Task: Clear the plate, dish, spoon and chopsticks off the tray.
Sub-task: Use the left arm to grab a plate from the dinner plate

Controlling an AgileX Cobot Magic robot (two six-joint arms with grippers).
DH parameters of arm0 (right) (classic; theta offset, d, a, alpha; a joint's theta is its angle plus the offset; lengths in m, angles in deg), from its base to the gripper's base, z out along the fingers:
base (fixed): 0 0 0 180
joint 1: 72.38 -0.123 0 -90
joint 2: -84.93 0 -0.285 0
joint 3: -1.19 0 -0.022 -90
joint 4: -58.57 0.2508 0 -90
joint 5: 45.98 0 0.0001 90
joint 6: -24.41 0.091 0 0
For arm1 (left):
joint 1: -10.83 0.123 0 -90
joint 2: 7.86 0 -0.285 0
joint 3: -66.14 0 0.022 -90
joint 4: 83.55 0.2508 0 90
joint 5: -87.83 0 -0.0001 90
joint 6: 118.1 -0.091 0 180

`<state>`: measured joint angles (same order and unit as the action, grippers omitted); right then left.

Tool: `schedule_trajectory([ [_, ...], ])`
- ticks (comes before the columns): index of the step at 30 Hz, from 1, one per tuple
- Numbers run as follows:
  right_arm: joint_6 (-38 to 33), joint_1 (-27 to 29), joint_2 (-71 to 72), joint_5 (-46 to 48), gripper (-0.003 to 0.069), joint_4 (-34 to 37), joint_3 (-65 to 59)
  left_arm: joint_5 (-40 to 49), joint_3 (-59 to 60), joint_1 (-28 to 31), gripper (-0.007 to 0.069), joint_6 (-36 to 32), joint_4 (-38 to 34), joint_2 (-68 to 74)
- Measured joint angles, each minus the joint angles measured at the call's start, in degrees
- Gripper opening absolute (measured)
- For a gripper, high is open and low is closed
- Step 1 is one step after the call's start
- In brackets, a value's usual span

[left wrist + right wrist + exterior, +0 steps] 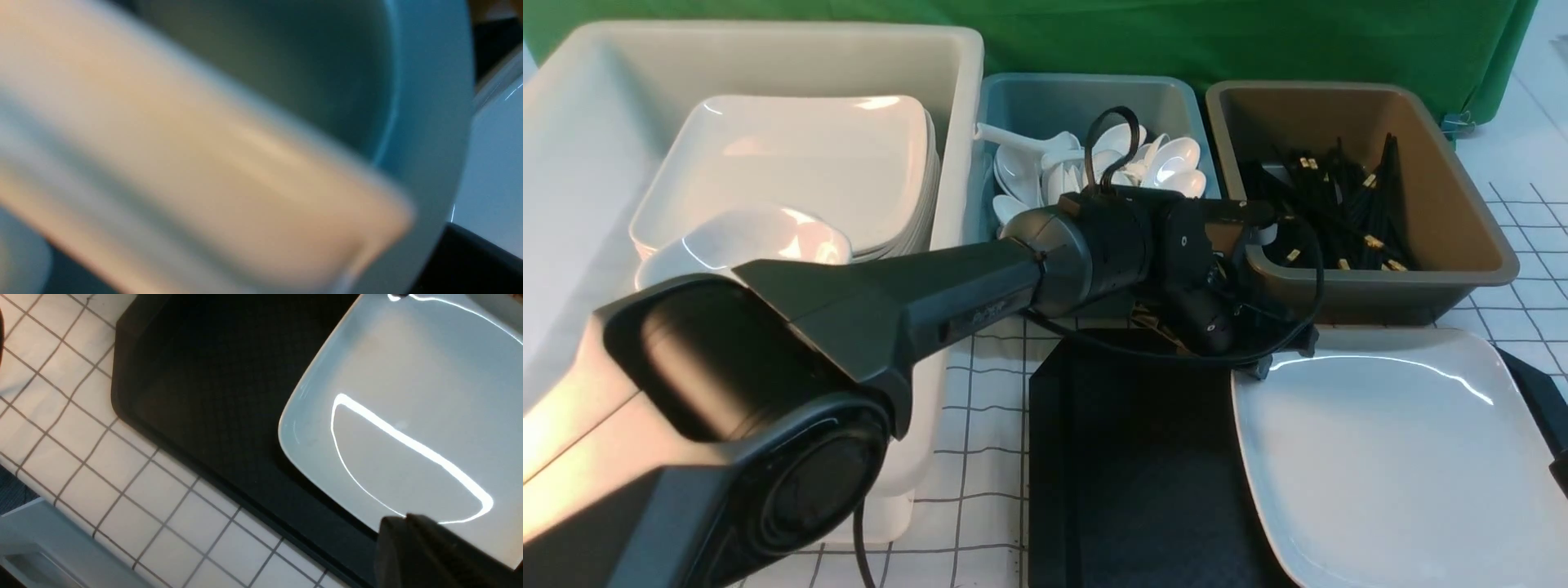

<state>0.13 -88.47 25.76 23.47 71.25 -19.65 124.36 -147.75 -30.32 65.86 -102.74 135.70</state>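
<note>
Nearby, plate (408, 375) on tray (196, 396), just beside closing left gripper.

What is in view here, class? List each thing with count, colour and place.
white bin: one, white, far left
plates: stack, white, in white bin
small dish: one, white, in white bin
teal bin: one, teal, back middle
spoons: many, white, in teal bin
brown bin: one, brown, back right
chopsticks: many, black, in brown bin
tray: one, black, front centre
plate: one, white, on tray
left arm: one, dark grey, reaching toward plate
left gripper: one, black, closing, at plate's edge
</note>
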Motion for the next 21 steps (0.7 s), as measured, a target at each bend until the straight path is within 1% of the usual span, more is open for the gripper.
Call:
schedule_trajectory([
  [4, -0.1, 0.0, 0.0, -0.1, -0.0004, 0.0, 0.3, 3.2, 0.0, -0.1, 0.0140, -0.6, 0.0, -0.7],
  [6, 0.0, 0.0, 0.0, 0.0, -0.0004, 0.0, 1.4, 5.8, 0.0, -0.2, 0.0136, -1.2, 1.1, -1.9],
  [9, 0.5, 0.0, 0.0, 0.0, -0.0004, 0.0, 5.1, 9.5, 0.0, -0.2, 0.0100, -3.3, 2.5, -5.4],
  [13, 1.9, 0.0, 0.0, 0.2, -0.0004, 0.0, 10.7, 12.1, -0.1, -0.2, 0.0040, -5.5, 3.2, -11.2],
  [17, 2.1, 0.0, 0.0, 0.2, -0.0004, 0.1, 15.0, 13.5, -0.1, -0.2, 0.0017, -6.8, 4.2, -15.9],
  [21, 2.2, 0.0, 0.0, 0.3, -0.0004, 0.3, 17.6, 15.4, -0.1, -0.2, 0.0011, -8.3, 4.7, -20.6],
])
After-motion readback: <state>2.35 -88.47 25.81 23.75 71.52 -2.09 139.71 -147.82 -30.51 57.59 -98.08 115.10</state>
